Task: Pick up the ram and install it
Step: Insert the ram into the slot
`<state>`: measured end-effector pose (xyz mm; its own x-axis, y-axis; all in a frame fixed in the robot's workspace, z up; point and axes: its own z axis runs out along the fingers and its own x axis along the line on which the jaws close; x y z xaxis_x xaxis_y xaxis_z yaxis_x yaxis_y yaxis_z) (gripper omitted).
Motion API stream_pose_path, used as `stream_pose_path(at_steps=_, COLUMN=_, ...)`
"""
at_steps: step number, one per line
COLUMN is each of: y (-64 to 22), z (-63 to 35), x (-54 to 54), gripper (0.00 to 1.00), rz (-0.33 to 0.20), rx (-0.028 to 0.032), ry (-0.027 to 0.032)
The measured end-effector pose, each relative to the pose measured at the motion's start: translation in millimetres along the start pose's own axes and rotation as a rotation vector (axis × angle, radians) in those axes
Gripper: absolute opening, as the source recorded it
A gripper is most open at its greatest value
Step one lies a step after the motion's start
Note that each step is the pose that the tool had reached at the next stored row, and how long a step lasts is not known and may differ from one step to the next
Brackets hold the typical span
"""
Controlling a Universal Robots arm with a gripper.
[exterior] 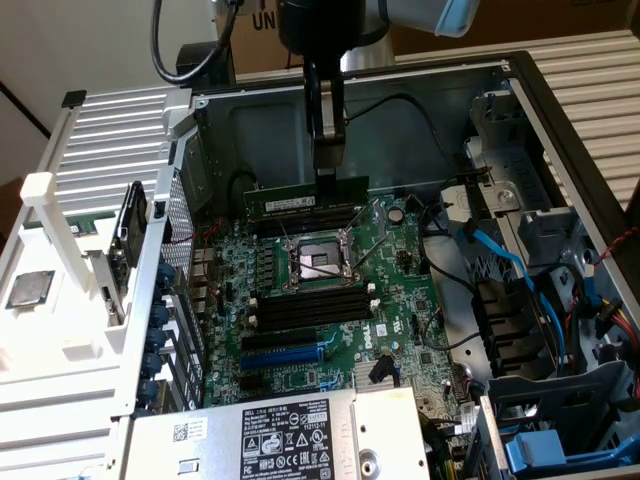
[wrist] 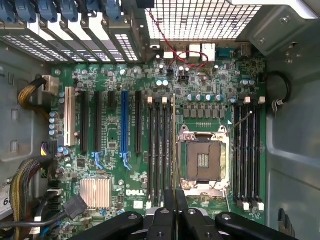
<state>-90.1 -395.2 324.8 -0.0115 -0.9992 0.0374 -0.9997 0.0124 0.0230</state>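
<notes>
The ram (exterior: 305,201) is a long dark green stick with a pale label strip. It hangs level above the green motherboard (exterior: 400,280), with my gripper (exterior: 327,165) shut on its upper edge from above. In the wrist view the ram (wrist: 173,145) shows edge-on as a thin line running out from my gripper (wrist: 173,201), between the CPU socket (wrist: 204,162) and a bank of black memory slots (wrist: 157,150). A second bank of slots (wrist: 247,150) lies on the socket's other side. The stick sits in no slot.
The open computer case (exterior: 560,110) surrounds the board. A blue expansion slot (exterior: 285,355), a silver power supply (exterior: 270,435) and blue cables (exterior: 500,255) lie around it. A white rack (exterior: 60,300) stands at the exterior view's left.
</notes>
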Motion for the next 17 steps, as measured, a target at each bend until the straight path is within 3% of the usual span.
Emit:
stream_pose_path(at_steps=9, y=-2.1, z=16.3, x=-0.1, gripper=0.12, rz=0.004, rx=-0.0005, ry=-0.0116)
stream_pose_path(at_steps=17, y=-4.6, z=25.0, x=8.5, gripper=0.12, rz=0.008, rx=-0.0029, ry=-0.0132)
